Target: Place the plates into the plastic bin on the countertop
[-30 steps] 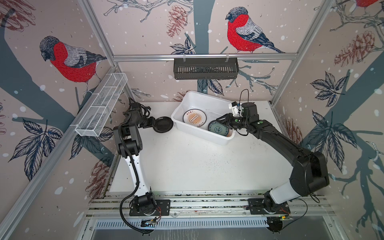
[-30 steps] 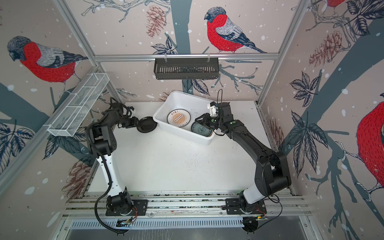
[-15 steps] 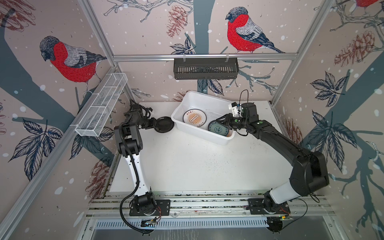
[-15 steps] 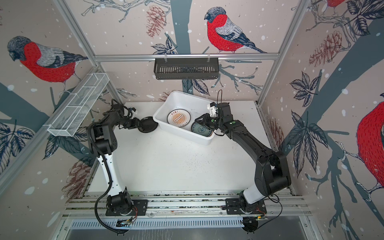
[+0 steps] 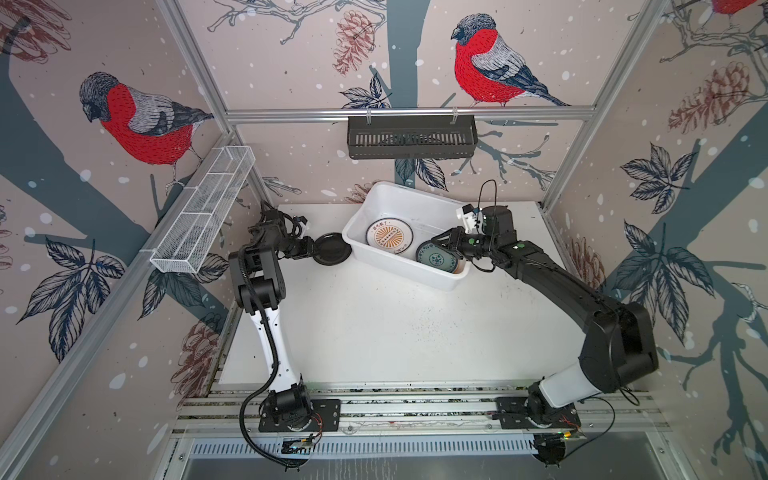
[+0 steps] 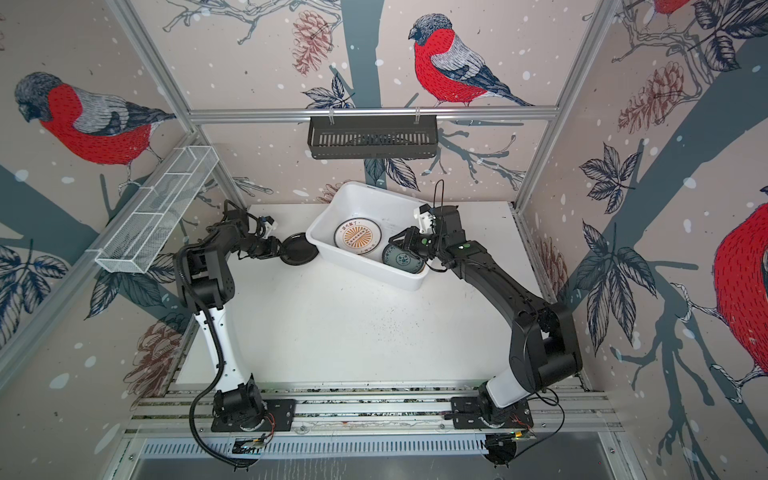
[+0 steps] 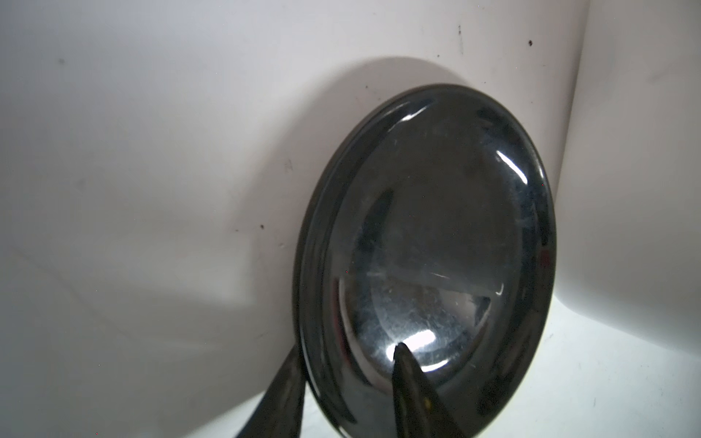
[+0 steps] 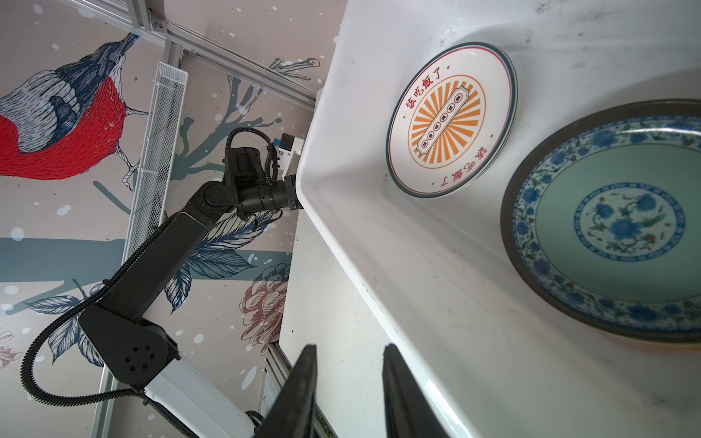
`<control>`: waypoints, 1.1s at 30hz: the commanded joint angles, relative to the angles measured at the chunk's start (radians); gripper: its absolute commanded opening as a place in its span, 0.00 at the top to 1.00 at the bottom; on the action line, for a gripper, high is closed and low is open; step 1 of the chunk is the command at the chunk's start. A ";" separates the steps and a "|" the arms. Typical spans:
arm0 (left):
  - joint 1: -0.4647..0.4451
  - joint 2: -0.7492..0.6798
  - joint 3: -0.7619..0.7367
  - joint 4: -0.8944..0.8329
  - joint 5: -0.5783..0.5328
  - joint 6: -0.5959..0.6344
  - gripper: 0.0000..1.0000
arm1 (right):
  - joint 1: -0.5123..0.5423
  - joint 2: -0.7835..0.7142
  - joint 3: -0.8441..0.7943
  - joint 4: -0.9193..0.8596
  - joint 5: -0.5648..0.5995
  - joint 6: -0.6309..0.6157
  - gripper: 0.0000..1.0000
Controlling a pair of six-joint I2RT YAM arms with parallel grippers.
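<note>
Black plate (image 5: 331,248): glazed, stiff, slippery, we judge it breakable | left pincer (image 7: 347,347) straddles its rim, the best hold | right pincer (image 8: 349,347) slightly parted, empty

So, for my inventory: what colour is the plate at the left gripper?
Plain glossy black plate, clearest in the left wrist view.

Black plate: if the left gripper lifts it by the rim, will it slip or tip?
The black plate looks glossy, with bright highlights, so it may slip in the left gripper. The thin fingers straddle only one edge of its rim, so it would probably tilt. It looks stiff and sits beside the bin, so a knock is possible.
</note>
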 commanded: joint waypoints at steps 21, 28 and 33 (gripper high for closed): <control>0.012 -0.075 -0.222 0.170 0.098 -0.291 0.64 | 0.013 0.018 0.016 0.033 -0.002 0.025 0.69; 0.015 -0.073 -0.256 0.216 0.112 -0.339 0.69 | 0.016 0.018 0.031 0.011 0.003 0.022 0.70; 0.016 -0.074 -0.274 0.242 0.130 -0.359 0.72 | 0.021 0.019 0.039 -0.003 0.011 0.022 0.70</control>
